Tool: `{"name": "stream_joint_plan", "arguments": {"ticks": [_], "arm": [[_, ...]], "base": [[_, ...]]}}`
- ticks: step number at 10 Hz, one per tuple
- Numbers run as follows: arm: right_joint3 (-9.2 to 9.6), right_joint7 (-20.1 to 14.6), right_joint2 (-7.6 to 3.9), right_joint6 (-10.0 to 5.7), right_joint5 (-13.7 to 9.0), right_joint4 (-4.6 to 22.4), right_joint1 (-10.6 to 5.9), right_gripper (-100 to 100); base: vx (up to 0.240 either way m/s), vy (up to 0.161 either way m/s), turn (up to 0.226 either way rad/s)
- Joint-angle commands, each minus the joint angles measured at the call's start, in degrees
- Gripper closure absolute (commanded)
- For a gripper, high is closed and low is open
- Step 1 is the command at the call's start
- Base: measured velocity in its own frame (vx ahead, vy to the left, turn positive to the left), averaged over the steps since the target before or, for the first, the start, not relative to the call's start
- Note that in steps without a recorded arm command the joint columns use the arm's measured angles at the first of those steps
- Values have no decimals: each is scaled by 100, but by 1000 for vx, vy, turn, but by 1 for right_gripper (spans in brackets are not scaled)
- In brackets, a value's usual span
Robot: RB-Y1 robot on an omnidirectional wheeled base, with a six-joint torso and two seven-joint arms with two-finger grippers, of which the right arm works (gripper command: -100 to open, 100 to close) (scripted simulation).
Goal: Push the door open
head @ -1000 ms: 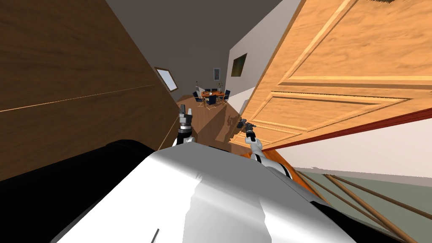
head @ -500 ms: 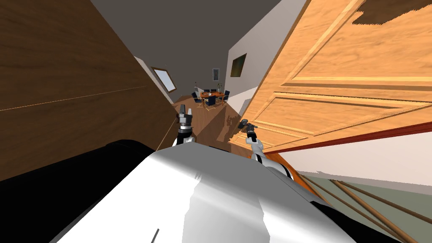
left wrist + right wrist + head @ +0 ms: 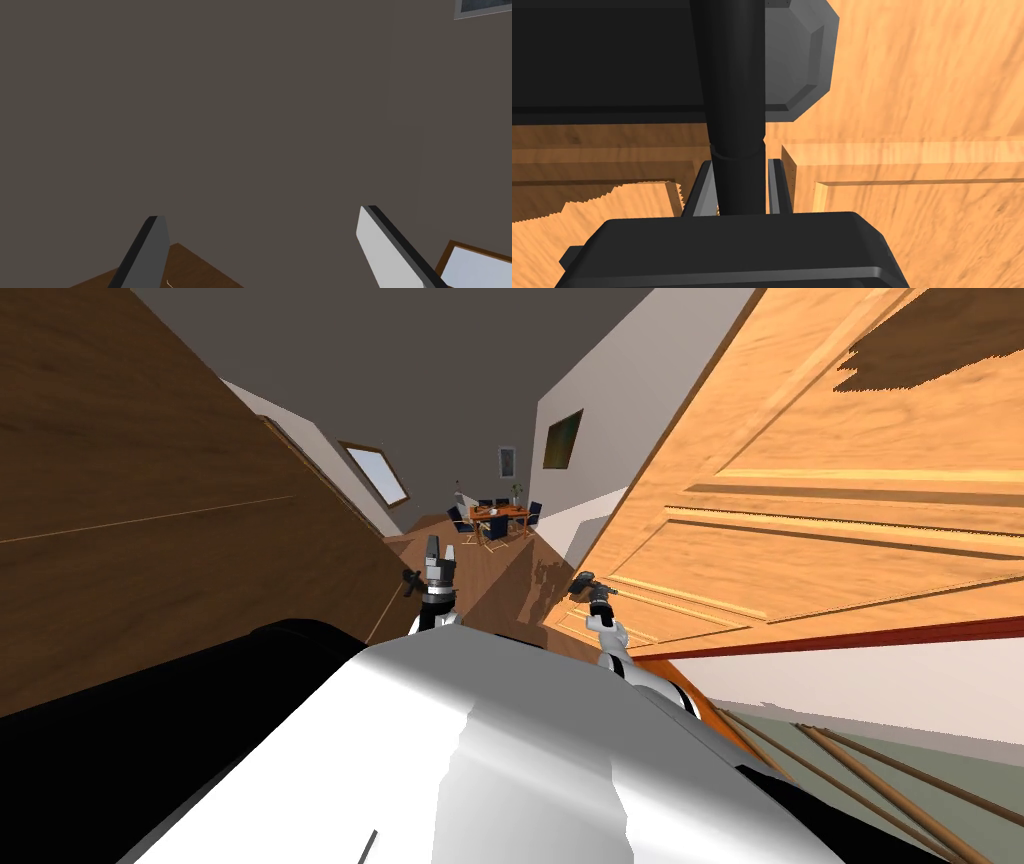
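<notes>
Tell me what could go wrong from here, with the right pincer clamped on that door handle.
1. The right pincer is shut on the black door handle. As the light wood door swings, the handle's arc could twist the wrist or pull the lever out of the fingers.
2. The open left pincer hangs near the dark wood door. Driving forward might scrape it along that door.

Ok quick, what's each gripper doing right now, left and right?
Left gripper: open, holding nothing.
Right gripper: closed on the black door handle.
</notes>
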Motion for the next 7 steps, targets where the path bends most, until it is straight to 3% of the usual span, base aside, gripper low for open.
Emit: {"name": "stream_joint_plan", "arguments": {"ticks": [1,7], "arm": [[-130,82,-64,-30,-64,81,-40,100],[-311,209,-89,-3,-151,113,29,100]], "base": [[177,119,-63],[144,73,-53]]}}
